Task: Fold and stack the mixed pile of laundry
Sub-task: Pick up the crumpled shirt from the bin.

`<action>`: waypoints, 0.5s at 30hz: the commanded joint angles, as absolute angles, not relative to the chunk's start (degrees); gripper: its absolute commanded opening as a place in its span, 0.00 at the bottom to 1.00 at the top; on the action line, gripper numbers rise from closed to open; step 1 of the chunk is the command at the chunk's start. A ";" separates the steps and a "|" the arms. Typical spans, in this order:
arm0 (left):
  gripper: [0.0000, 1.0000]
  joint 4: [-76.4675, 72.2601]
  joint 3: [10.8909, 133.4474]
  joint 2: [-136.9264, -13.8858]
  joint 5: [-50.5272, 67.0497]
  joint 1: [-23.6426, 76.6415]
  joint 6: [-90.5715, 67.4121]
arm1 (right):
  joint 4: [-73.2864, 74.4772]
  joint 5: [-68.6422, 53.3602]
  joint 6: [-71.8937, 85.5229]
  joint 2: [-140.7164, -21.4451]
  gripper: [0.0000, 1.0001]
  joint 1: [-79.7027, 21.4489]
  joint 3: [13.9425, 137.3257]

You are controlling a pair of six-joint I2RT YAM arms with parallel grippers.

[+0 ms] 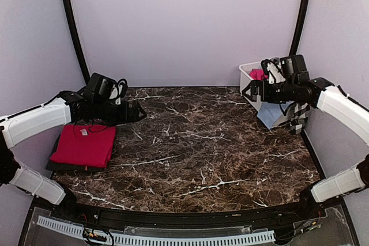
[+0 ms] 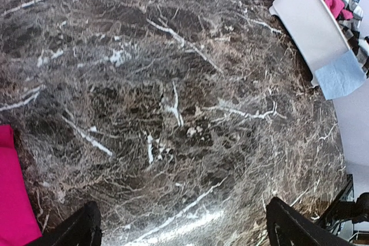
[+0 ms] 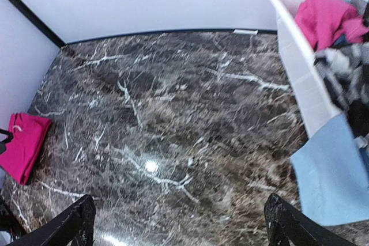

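Gaping empty, left pincer (image 2: 184,224), right pincer (image 3: 181,218); dark garment (image 1: 57,167) under red tee (image 1: 83,145) (overhead only)

The left arm (image 1: 34,122) is clad in smooth white shells, rounded and slightly tapering, which are linked by black joints at elbow and shoulder. The right arm (image 1: 345,106) is built alike, white shells being set between black joints. Each wrist is made up of boxy black housings, and thin black cables (image 1: 120,86) are looped over the left one at its twelve o'clock side. In the wrist views the left fingers (image 2: 78,229) and the right fingers (image 3: 72,223) are shown as matte black, blunt-edged wedges, placed at seven and five o'clock of each view.
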State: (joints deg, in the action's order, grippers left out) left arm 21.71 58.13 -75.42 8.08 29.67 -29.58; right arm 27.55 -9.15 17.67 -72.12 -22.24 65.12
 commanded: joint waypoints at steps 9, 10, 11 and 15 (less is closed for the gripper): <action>0.99 22.56 66.88 -79.00 6.43 29.84 -29.43 | 35.16 -1.46 14.47 -87.09 0.98 -0.65 89.64; 0.99 22.03 66.75 -79.01 6.51 29.81 -29.52 | 34.92 -0.50 14.50 -87.89 0.99 1.80 89.92; 0.99 21.75 66.50 -78.97 6.51 29.80 -29.60 | 34.53 0.43 14.52 -88.86 0.99 3.25 90.26; 0.99 21.51 66.04 -79.31 6.83 29.80 -29.33 | 35.07 6.05 14.06 -94.23 0.99 5.25 92.04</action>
